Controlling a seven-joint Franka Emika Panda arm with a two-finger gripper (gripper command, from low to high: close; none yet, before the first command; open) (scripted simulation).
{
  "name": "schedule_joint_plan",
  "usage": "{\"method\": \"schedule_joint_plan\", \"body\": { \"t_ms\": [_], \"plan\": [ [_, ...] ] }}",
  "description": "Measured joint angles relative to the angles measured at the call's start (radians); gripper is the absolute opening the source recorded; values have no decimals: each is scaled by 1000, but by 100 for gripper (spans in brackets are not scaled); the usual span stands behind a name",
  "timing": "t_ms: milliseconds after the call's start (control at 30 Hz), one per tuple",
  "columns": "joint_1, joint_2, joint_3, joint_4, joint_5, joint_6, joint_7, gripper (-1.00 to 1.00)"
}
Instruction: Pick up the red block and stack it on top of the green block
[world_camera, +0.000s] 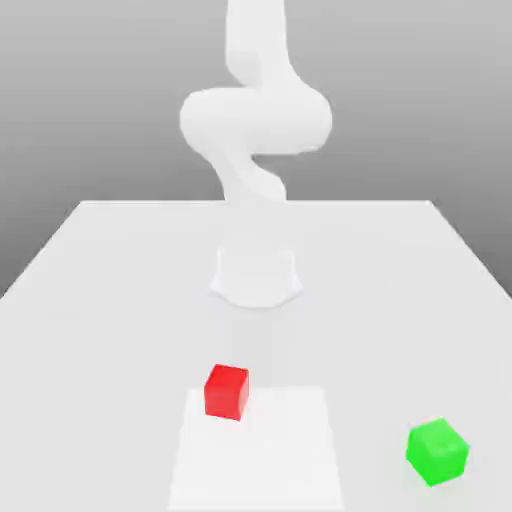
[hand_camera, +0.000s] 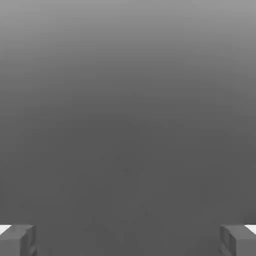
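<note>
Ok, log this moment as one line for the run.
stage: pre-grasp | tool: open, empty | red block: on table, untouched | green block: on table, apart from red | stack: not started

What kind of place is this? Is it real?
Probably a computer-made test scene, not a real room: a plain white table, a blank grey backdrop, and a small red cube and small green cube.

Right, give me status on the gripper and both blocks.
Gripper open, holding nothing. Red block on the table, untouched. Green block apart from it, toward the exterior view's right. Nothing between them.
</note>
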Motion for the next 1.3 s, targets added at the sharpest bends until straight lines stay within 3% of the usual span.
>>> {"method": "schedule_joint_plan", "body": {
  "t_ms": [567, 800, 833, 1067, 1300],
  "plan": [
    [-79, 597, -21, -519, -8, 448, 110, 0],
    [-94, 904, -10, -518, 15, 700, 103, 0],
    [-94, 923, -9, -516, 15, 717, 103, -100],
    [-98, 919, -6, -516, 12, 713, 105, -100],
    [-97, 688, -10, -549, -1, 515, 114, -100]
  ]
}}
